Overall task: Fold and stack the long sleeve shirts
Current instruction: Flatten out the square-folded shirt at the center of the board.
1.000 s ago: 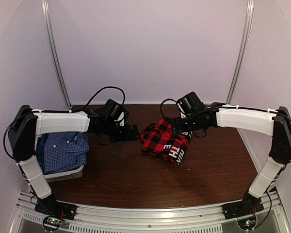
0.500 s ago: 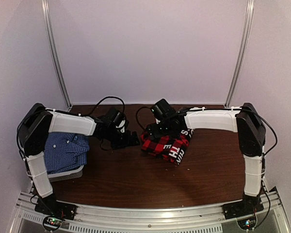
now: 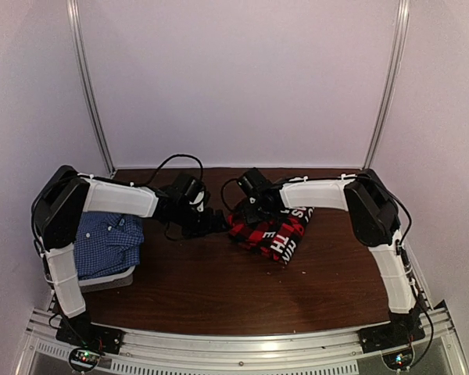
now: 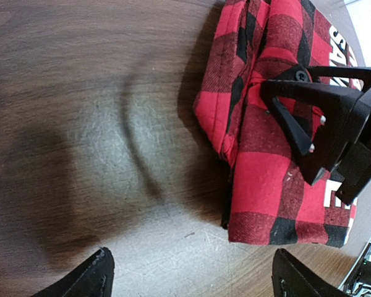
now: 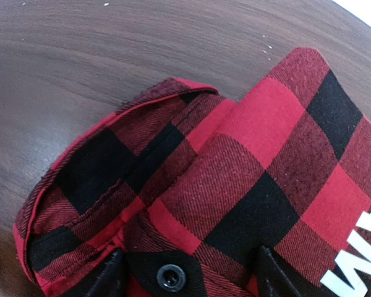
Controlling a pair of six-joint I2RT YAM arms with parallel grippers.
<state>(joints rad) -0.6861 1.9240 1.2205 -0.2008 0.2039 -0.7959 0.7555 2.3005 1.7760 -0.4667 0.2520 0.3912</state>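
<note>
Swung right gripper point(image 5: 187, 275) leftward onto red plaid shirt point(image 3: 270, 232) on table point(image 3: 219, 293), fingers spread astride its left fold. Holding left gripper point(image 4: 195, 278) splayed just beside. Seen only overhead: blue check shirt point(image 3: 105, 244) in basket point(image 3: 113, 280).

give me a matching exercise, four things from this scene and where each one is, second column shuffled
1 plaid shirt
2 blue shirt
3 left gripper
4 right gripper

a on the basket, far left
b open, over bare table
c folded, mid table
d open, fingers down on the plaid shirt

Pairs: 1-c, 2-a, 3-b, 4-d
</note>
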